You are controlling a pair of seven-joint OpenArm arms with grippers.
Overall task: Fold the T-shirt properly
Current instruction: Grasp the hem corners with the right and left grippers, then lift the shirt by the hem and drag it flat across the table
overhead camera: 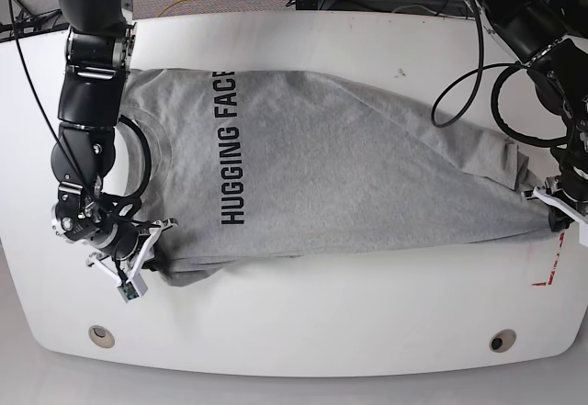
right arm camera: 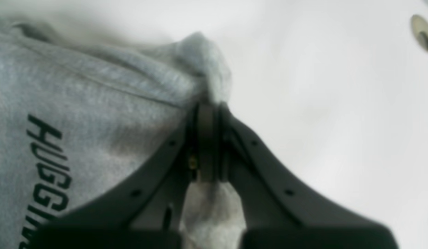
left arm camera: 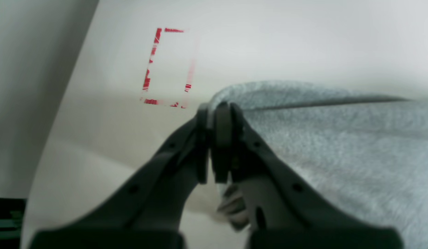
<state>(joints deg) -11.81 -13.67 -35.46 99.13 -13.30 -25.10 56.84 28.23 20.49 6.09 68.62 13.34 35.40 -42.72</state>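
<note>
Both pincers [left arm camera: 215, 114] [right arm camera: 207, 114] clamped on T-shirt [overhead camera: 349, 166] edges.

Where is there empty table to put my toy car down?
The table is bare along the near edge, below the T-shirt, between its two round holes. There is another bare strip along the far edge, above the shirt. The middle is covered by the shirt, and the left gripper and right gripper crowd both ends.
</note>
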